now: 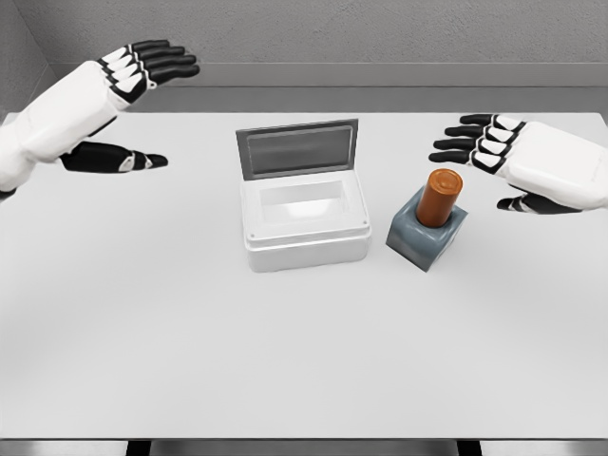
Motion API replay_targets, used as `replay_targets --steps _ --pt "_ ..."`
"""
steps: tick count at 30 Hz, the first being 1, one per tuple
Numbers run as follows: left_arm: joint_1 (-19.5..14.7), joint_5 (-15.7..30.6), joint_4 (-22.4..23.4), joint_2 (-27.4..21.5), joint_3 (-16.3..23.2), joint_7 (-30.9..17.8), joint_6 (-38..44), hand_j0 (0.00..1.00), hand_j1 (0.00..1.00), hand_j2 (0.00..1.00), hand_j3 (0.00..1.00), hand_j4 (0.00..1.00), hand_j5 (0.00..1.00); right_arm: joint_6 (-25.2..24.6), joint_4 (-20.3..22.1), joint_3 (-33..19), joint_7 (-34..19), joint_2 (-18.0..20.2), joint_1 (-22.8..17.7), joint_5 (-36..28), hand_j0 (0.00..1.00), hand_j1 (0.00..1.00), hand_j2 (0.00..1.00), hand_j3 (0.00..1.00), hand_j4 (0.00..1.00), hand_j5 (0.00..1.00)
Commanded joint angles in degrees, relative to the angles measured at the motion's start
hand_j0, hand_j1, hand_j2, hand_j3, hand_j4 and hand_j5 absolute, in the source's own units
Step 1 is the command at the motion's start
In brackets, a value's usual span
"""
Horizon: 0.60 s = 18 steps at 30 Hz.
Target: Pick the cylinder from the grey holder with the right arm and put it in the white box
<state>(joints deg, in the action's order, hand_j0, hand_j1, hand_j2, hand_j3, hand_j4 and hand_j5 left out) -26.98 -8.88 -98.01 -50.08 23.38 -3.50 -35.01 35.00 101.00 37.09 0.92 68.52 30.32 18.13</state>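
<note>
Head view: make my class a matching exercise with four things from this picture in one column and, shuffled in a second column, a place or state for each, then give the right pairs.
Column one:
1. orange cylinder
2. white box
3. left hand
4. right hand

Column two:
A. lid raised, inside empty
B. open, just right of the holder
C. standing upright in the grey holder
D. open, above the table's far left part

Pairs: 1-C, 2-A, 3-D, 4-B
</note>
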Motion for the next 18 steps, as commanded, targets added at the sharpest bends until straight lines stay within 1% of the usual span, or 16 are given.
replay_targets --steps 1,3,7,8,9,10,11,12,13,14,15,17,18 --pt "0.0 0.27 3.44 0.51 -0.09 -0.01 0.01 1.0 1.0 1.0 1.0 1.0 1.0 0.0 -0.01 0.26 0.4 0.04 0.0 -0.2 1.0 1.0 1.0 1.0 1.0 1.0" --pt "0.0 0.27 4.4 0.59 0.09 -0.01 0.01 1.0 1.0 1.0 1.0 1.0 1.0 0.0 -0.1 0.79 0.49 0.04 0.44 -0.73 1.0 1.0 1.0 1.0 1.0 1.0" --pt "0.0 0.27 5.63 2.62 0.0 -0.01 0.01 1.0 1.0 1.0 1.0 1.0 1.0 0.0 -0.62 0.26 0.75 0.56 0.7 -1.61 1.0 1.0 1.0 1.0 1.0 1.0" --pt "0.0 0.27 5.81 2.7 0.09 -0.01 0.01 1.0 1.0 1.0 1.0 1.0 1.0 0.0 -1.33 0.17 0.67 0.56 0.7 -1.78 1.0 1.0 1.0 1.0 1.0 1.0" --pt "0.09 0.27 6.95 2.97 0.18 -0.01 0.01 1.0 1.0 1.0 1.0 1.0 1.0 0.0 -2.03 -0.7 -0.48 0.04 1.84 -1.78 1.0 1.0 1.0 1.0 1.0 1.0" --pt "0.17 0.18 7.92 2.97 0.18 -0.01 0.01 1.0 1.0 1.0 1.0 1.0 1.0 0.0 -2.73 -2.37 -4.77 -0.14 3.16 -1.61 1.0 1.0 1.0 1.0 1.0 1.0" --pt "0.44 0.18 7.92 2.79 0.09 -0.01 0.01 1.0 1.0 1.0 1.0 1.0 1.0 0.0 -3.35 -5.53 -15.48 -1.8 3.51 -1.61 1.0 1.0 1.0 1.0 1.0 1.0" --pt "0.44 0.18 7.83 2.62 -0.17 -0.01 0.01 1.0 1.0 1.0 1.0 1.0 1.0 0.0 -3.96 -7.47 -24.45 -5.75 5.18 -1.43 1.0 1.0 1.0 1.0 1.0 1.0" --pt "0.53 0.18 7.83 2.62 -0.17 -0.01 0.01 1.0 1.0 1.0 1.0 1.0 1.0 0.0 -6.51 -7.74 -34.21 -9.89 8.61 -1.34 1.0 1.0 1.0 1.0 1.0 1.0" --pt "1.31 0.18 8.09 2.7 0.09 -0.01 0.01 1.0 1.0 1.0 1.0 1.0 1.0 0.0 -9.49 -7.3 -35.92 -12.96 11.33 -1.34 1.0 1.0 1.0 1.0 1.0 1.0" --pt "1.93 0.09 8.53 2.88 0.18 -0.01 0.01 1.0 1.0 1.0 1.0 1.0 1.0 0.0 -11.08 -7.12 -35.92 -14.46 13.18 0.15 1.0 1.0 1.0 1.0 1.0 1.0" --pt "2.02 0.36 8.71 2.88 0.18 -0.01 0.01 1.0 1.0 1.0 1.0 1.0 1.0 0.0 -10.82 -6.07 -35.92 -15.08 14.41 4.37 0.99 0.99 0.99 0.99 0.99 0.99" --pt "2.02 0.53 9.06 2.88 0.35 -0.01 0.01 1.0 1.0 1.0 1.0 1.0 1.0 0.0 -10.82 -4.4 -35.92 -15.34 15.55 4.9 0.99 0.99 0.99 0.99 0.99 0.99"
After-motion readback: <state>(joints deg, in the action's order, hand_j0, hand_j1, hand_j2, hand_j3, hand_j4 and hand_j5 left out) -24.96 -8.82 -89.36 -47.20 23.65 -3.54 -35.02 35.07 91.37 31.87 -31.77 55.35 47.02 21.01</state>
